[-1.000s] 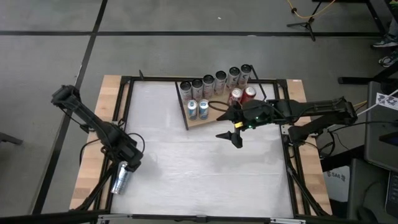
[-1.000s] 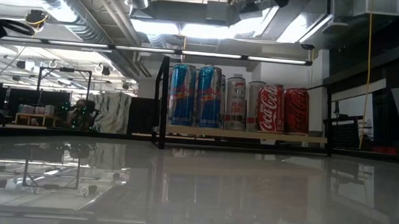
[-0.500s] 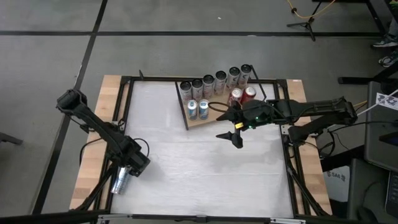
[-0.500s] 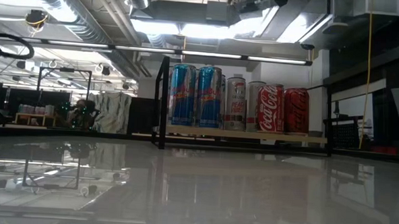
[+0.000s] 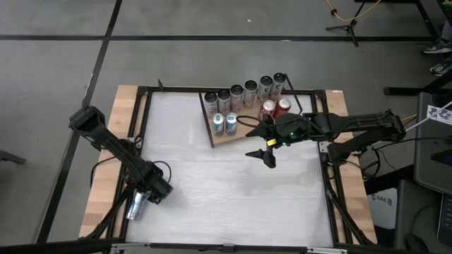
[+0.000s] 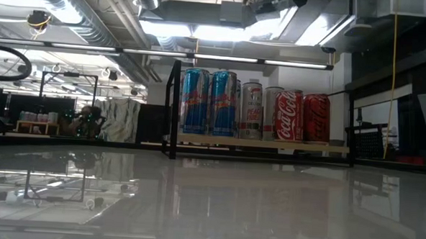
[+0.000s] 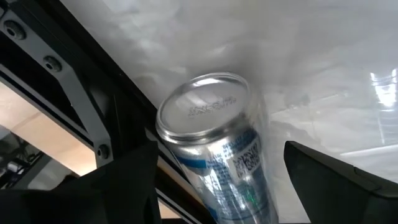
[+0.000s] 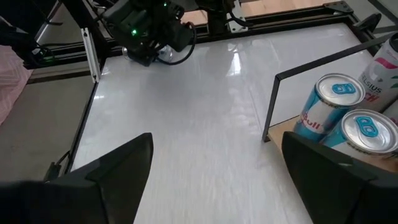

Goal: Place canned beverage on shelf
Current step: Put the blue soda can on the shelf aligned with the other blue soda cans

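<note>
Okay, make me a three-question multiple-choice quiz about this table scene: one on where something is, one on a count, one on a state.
1. Where does the loose silver can lie?
A. On the shelf
B. At the table's left edge, beside the left gripper
C. Under the right gripper

2. How many red cans stand on the shelf?
A. Two
B. Four
C. None

3. How is the right gripper?
A. Shut on a can
B. Open and empty
C. Out of view

Answers:
1 B: the silver can lies on its side by the left gripper, far from the shelf.
2 A: two red cans stand side by side.
3 B: the right gripper holds nothing over bare table.
</note>
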Controlling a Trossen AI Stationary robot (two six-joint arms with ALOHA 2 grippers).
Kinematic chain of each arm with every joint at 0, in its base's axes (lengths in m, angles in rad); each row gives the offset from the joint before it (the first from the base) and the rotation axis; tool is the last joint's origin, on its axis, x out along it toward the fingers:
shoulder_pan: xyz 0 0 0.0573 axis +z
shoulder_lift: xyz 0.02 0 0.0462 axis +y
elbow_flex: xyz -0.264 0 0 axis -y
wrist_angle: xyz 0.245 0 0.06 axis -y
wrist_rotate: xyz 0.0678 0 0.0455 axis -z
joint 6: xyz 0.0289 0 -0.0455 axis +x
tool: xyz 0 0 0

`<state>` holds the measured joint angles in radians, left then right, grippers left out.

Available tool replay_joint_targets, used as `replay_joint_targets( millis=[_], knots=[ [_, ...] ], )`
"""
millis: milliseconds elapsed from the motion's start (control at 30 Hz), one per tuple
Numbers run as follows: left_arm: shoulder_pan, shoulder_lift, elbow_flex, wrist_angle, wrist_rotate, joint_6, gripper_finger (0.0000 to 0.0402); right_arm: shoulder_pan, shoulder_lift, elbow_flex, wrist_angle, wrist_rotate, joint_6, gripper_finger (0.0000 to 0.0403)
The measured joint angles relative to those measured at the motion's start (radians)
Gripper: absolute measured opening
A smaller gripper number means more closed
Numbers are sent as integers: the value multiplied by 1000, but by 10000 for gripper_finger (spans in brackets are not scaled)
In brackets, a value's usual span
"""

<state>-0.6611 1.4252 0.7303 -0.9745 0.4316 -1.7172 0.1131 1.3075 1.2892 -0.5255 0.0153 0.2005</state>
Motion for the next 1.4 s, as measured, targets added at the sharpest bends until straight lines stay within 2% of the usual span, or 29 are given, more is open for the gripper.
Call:
replay_joint_targets(
  millis=[467,800,1033,1400],
  knots=[
    [-7,75,0,56,0,-5,338,0,0,0,0,0,0,347],
    [14,74,0,59,1,-8,264,0,0,0,0,0,-8,347],
    [86,72,1,163,10,-1,225,0,0,0,0,0,-27,347],
    [288,72,1,284,-1,102,231,0,0,0,0,0,-27,347]
  ],
)
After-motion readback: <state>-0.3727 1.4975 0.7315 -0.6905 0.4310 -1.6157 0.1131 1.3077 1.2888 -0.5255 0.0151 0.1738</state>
